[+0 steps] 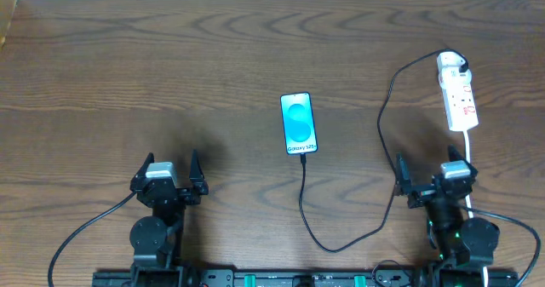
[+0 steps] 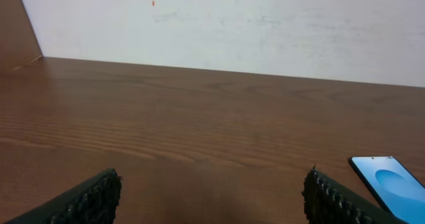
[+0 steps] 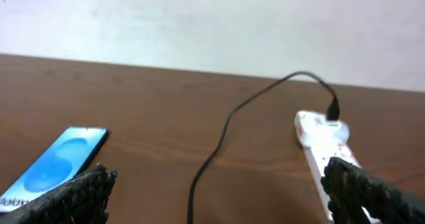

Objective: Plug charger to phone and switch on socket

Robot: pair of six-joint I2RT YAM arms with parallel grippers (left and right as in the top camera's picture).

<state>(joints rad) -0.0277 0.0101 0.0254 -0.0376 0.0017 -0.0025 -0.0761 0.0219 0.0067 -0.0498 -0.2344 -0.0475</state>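
The phone (image 1: pixel 298 123) lies face up mid-table, its blue screen lit, with the thin black charger cable (image 1: pixel 304 203) running into its near end. The cable loops along the table's front and up to the white plug on the socket (image 1: pixel 456 91), a white power strip at the far right. The phone also shows in the left wrist view (image 2: pixel 392 187) and in the right wrist view (image 3: pixel 56 165), where the cable (image 3: pixel 219 141) and the socket (image 3: pixel 322 141) show too. My left gripper (image 1: pixel 170 172) and right gripper (image 1: pixel 434 175) are open and empty near the front edge.
The wooden table (image 1: pixel 170 74) meets a white wall at the back. The socket's white lead (image 1: pixel 469 155) runs past my right arm. The robots' thicker black cables (image 1: pixel 85 232) trail off at the front corners.
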